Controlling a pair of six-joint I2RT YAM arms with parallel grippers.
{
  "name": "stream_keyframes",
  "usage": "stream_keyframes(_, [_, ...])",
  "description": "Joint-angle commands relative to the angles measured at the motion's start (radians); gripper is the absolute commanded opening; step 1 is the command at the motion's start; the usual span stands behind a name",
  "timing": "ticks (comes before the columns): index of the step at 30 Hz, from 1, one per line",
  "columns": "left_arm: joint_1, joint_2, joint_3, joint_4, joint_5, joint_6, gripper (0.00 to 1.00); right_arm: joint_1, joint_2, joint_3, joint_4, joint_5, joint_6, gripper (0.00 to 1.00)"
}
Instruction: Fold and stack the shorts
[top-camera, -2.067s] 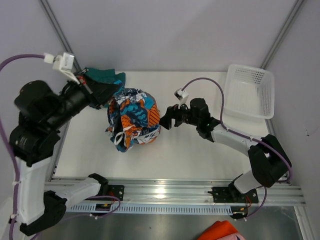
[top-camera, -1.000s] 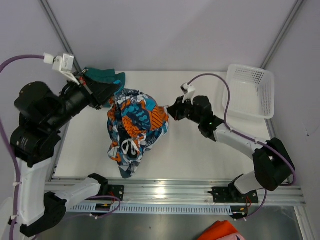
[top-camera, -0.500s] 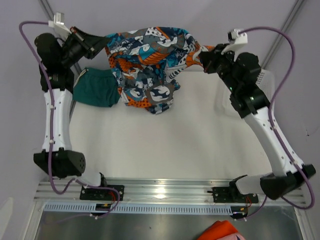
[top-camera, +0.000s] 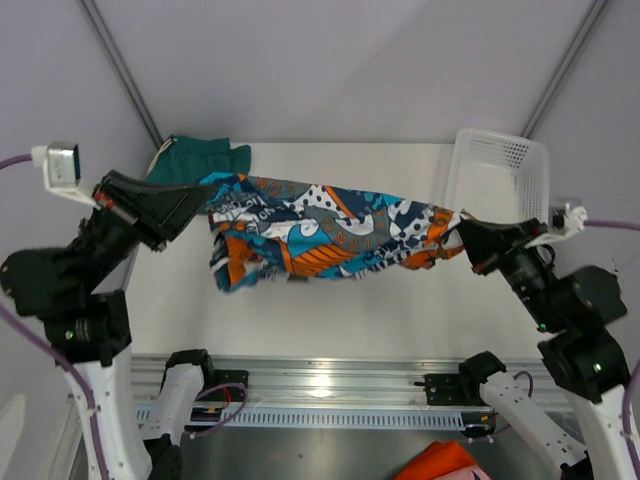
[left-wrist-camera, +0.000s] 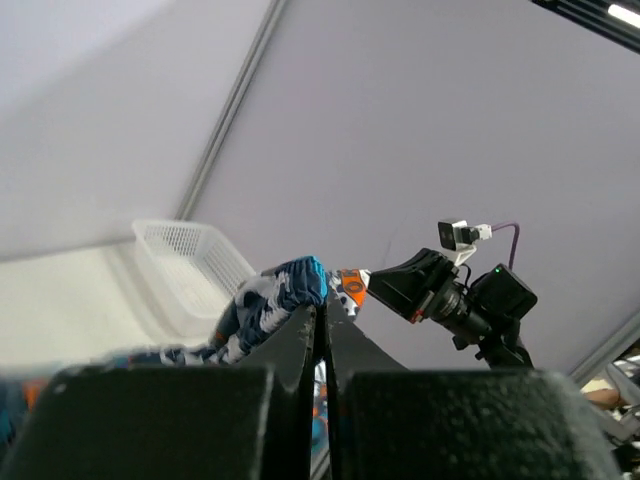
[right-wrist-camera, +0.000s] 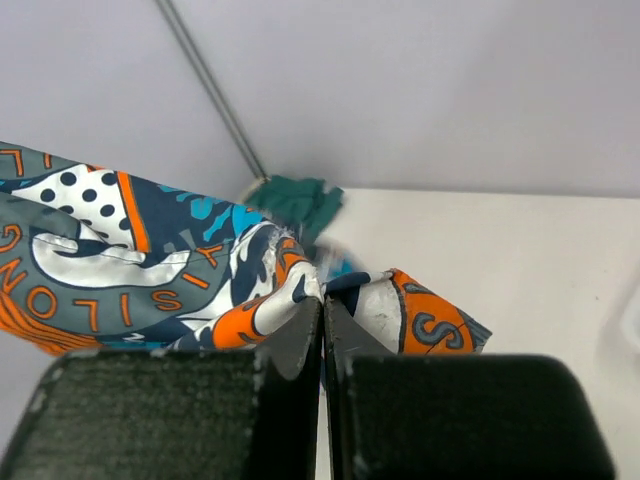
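I've got the printed shorts (top-camera: 320, 228) strung out between both arms, across the middle of the bench. The left part droops lower, and I can't tell if that bit touches the surface. The left gripper (top-camera: 203, 205) is clamped on one end near the left edge, and the right gripper (top-camera: 463, 240) is pinched tight on the other end near the right edge. On both wrist cams the fingers are pressed together with cloth bunched at the tips. The teal-green shorts (top-camera: 200, 158) sit crumpled in the far left corner, and the white mesh basket (top-camera: 500, 190) is in the far right corner.
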Motion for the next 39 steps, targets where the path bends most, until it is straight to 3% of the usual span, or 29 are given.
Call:
stream_keyframes(1, [0.005,-0.025,0.103,-0.215,-0.006,0.113,0.01,0.004,-0.082,0.058,-0.124,-0.053,0.044,0.00])
stream_keyframes(4, [0.005,-0.004,0.099,-0.304,-0.025,0.147,0.00,0.004,-0.059,0.103,-0.227,-0.057,0.044,0.00])
stream_keyframes(9, [0.005,0.008,-0.102,-0.275,-0.052,0.168,0.00,0.004,0.023,0.063,-0.324,-0.073,0.055,0.00])
stream_keyframes(14, [0.005,0.027,-0.326,-0.275,-0.137,0.279,0.00,0.005,0.048,-0.174,-0.311,-0.147,0.111,0.00])
stream_keyframes(15, [0.005,0.024,-0.433,-0.252,-0.155,0.284,0.00,0.008,0.037,-0.225,-0.277,-0.155,0.124,0.00])
stream_keyframes(18, [0.007,0.041,-0.568,-0.082,-0.192,0.230,0.00,0.013,0.008,-0.388,-0.191,-0.135,0.161,0.00])
stream_keyframes(21, [0.001,0.180,-0.599,0.088,-0.172,0.164,0.00,0.007,0.138,-0.349,-0.122,-0.083,0.119,0.00])
stream_keyframes(24, [-0.008,0.316,-0.515,0.263,-0.146,0.057,0.00,-0.009,0.334,-0.179,-0.043,-0.069,0.072,0.00])
stream_keyframes(25, [-0.011,0.352,-0.372,0.267,-0.154,0.043,0.00,-0.022,0.390,-0.110,-0.038,-0.055,0.057,0.00])
stream_keyframes(27, [-0.014,0.472,-0.230,0.198,-0.169,0.029,0.00,-0.064,0.577,0.169,-0.056,-0.073,0.018,0.00])
stream_keyframes(29, [-0.027,0.568,0.097,0.136,-0.194,0.008,0.00,-0.119,0.753,0.376,-0.076,-0.138,0.007,0.00])
stream_keyframes(30, [-0.027,0.669,0.261,0.121,-0.192,-0.020,0.00,-0.130,0.804,0.578,-0.087,-0.156,0.010,0.00])
stream_keyframes(33, [-0.025,0.812,0.599,0.176,-0.134,-0.149,0.00,-0.145,0.950,0.893,-0.100,-0.213,-0.005,0.00])
stream_keyframes(35, [-0.025,0.881,0.678,0.280,-0.082,-0.242,0.00,-0.150,0.967,0.958,-0.078,-0.233,-0.019,0.00])
stream_keyframes(37, [-0.025,0.880,0.654,0.401,-0.044,-0.267,0.00,-0.160,0.906,0.869,-0.009,-0.257,-0.031,0.00])
stream_keyframes(38, [-0.025,0.836,0.628,0.438,-0.014,-0.266,0.00,-0.173,0.875,0.810,0.048,-0.268,-0.031,0.00])
stream_keyframes(39, [-0.025,0.799,0.444,0.478,-0.004,-0.260,0.00,-0.179,0.817,0.746,0.073,-0.291,-0.019,0.00])
